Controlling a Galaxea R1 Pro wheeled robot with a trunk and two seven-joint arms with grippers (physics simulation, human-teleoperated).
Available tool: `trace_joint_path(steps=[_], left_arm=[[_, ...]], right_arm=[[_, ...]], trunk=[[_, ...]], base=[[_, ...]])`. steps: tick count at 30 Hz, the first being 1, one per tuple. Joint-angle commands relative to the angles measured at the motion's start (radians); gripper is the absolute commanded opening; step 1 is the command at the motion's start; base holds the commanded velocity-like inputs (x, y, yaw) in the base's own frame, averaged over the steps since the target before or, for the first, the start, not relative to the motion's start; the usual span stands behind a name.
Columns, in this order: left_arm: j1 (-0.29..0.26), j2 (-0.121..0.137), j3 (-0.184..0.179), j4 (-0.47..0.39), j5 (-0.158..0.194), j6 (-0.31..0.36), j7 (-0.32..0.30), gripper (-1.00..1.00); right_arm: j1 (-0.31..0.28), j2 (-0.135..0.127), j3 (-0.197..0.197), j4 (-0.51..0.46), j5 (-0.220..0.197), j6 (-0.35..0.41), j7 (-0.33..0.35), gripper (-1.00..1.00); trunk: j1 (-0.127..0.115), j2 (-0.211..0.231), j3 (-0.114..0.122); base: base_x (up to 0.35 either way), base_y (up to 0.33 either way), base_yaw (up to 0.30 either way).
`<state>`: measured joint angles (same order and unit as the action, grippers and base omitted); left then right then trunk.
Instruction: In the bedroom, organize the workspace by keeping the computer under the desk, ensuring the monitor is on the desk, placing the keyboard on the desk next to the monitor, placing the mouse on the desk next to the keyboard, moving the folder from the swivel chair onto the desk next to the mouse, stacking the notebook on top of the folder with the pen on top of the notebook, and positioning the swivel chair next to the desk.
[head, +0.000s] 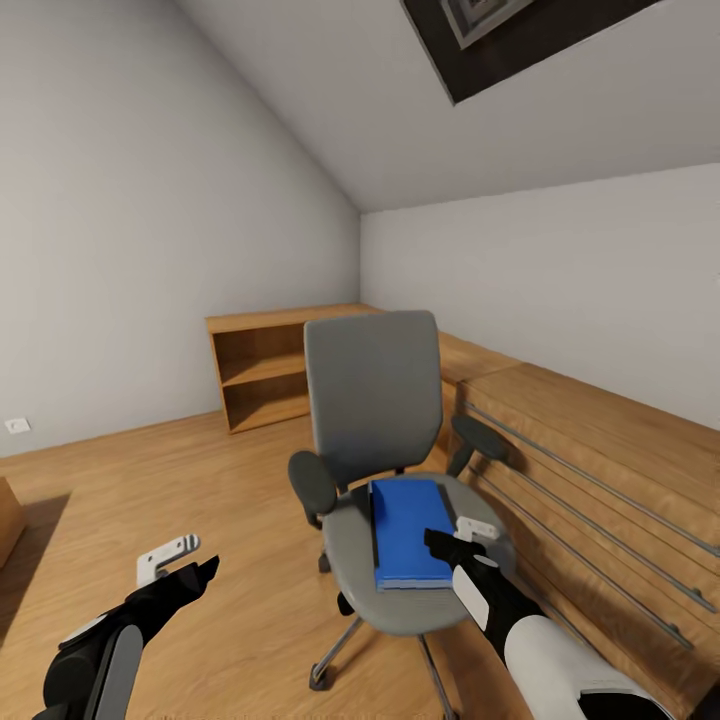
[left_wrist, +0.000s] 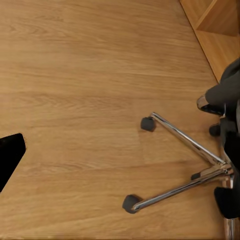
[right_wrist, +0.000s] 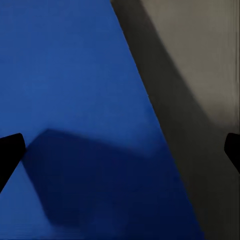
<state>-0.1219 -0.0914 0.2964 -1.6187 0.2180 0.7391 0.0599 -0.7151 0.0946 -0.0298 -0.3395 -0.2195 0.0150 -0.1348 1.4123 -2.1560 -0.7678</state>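
Blue fills most of the right wrist view: the folder (right_wrist: 75, 100) lies directly under the right gripper (right_wrist: 120, 150), whose dark fingertips (right_wrist: 10, 155) sit far apart at the two edges of that picture, one over the blue cover and the other over the grey seat, so the jaws are spread wide with nothing between them. The folder's right edge runs between the two tips, which suggests a pinch across that edge is the step in hand.

In the head view the right gripper (head: 455, 545) hangs just above the folder (head: 408, 530) near its right side. The folder lies flat on the seat of the chair (head: 372, 400), its long axis running from the chair's back toward the robot. The right arm is plainly the nearer one.

The left gripper (head: 185, 565) hovers over the wood floor (head: 200, 480), well apart from the chair on its left side. Two dark fingertips show in its wrist view, one at each edge; those jaws are spread.

The left wrist view gives what the head view barely does: the chair's chrome legs (left_wrist: 185, 145) and black casters on the floor. The head view alone gives the setting, a low wood shelf (head: 265, 370) behind the chair and a wood unit (head: 600, 450) to the right.
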Motion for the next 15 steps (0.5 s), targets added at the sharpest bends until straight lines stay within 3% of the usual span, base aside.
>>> trace_joint_path(steps=[1, 15], left_arm=[[-0.001, -0.001, 0.002, -0.001, 0.011, 0.005, 0.006, 1.00], [-0.001, -0.001, 0.004, -0.001, 0.011, 0.005, 0.006, 1.00]], right_arm=[[0.000, 0.001, -0.002, 0.010, -0.008, 0.003, -0.003, 1.00], [0.000, 0.000, -0.002, 0.010, -0.008, 0.003, -0.003, 1.00]], trunk=[[-0.001, 0.000, -0.001], [-0.001, 0.000, -0.001]], base=[[-0.240, 0.000, 0.000], [-0.067, 0.000, 0.000]])
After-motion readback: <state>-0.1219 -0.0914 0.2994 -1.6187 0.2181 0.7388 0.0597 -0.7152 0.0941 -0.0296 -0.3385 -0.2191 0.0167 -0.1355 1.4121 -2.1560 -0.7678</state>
